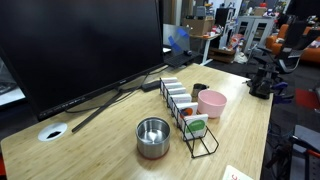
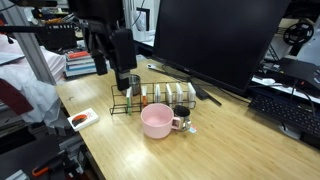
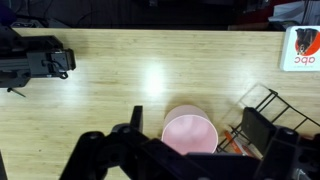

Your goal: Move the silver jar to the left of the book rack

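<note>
Jaws of the gripper (image 3: 190, 125) stand apart and empty. In the wrist view, 1 pink bowl (image 3: 190, 133) shows between them, with 1 wire book rack (image 3: 268, 112) at 3 o'clock. In an exterior view, 1 silver jar (image 1: 153, 137) sits just beside the rack's near end, at its 8 o'clock. Bare table (image 1: 90, 150) opens toward 9 o'clock.

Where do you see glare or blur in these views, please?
In the wrist view, a pale glare patch washes out the table above the pink bowl; in an exterior view, the silver jar catches bright highlights and the monitor reads flat black; both exterior views look slightly soft.
</note>
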Controlling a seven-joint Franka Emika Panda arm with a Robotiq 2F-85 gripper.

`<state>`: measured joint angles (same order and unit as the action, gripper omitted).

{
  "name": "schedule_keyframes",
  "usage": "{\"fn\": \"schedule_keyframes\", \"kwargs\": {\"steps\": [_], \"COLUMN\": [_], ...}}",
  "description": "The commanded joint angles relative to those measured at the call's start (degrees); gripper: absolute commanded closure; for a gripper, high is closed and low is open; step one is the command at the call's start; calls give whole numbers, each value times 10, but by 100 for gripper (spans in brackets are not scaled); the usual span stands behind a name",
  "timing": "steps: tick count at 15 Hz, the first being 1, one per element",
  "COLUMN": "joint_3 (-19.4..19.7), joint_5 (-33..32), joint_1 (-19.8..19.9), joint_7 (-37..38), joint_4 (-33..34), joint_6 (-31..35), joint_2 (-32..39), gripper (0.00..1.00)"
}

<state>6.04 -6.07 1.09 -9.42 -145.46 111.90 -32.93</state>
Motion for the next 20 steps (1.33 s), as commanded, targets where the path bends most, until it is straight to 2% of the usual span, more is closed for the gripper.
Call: {"fn": "schedule_keyframes", "kwargs": {"steps": [1, 5, 6, 13, 14, 20], "joint_3": [0, -8, -7, -10, -10, -11], "joint_5": [23, 34, 41, 51, 45, 45], "joint_1": [0, 12, 14, 18, 15, 15], "joint_7": [3, 53, 76, 186, 165, 169], "joint_4": [40, 73, 75, 146, 122, 127], "joint_6": [24, 63, 98, 153, 154, 155], "joint_2": [79, 154, 168, 287, 265, 272], "gripper": [0, 0, 0, 0, 0, 0]}}
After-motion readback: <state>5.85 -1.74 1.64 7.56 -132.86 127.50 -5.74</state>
